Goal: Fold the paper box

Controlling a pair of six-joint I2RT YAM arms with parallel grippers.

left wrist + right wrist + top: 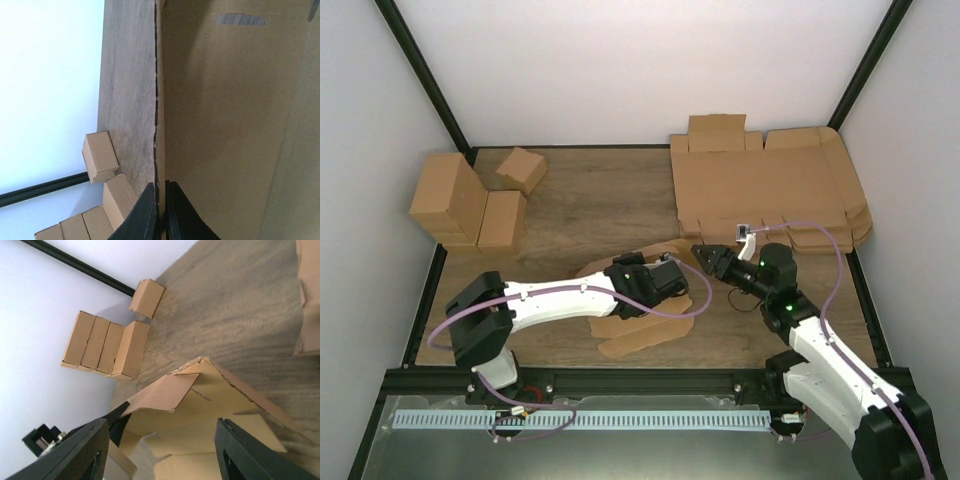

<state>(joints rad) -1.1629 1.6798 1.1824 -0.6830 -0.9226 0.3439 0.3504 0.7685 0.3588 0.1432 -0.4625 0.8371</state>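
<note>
The paper box (645, 335) is a brown die-cut piece lying partly folded at the table's middle, under my left arm. My left gripper (682, 272) is shut on one of its raised side flaps. In the left wrist view the fingers (161, 195) pinch the thin cardboard edge, with the panel (225, 125) filling the right. My right gripper (706, 256) is open and empty, just right of the box and facing it. In the right wrist view its fingertips (85, 450) stand wide apart before the box's open end (210, 410), where a flap (160, 395) leans inward.
A thick pile of flat cardboard sheets (760, 185) lies at the back right. A group of blocky brown boxes (470, 205) stands at the back left and also shows in the right wrist view (107, 347). Black frame posts and white walls enclose the table.
</note>
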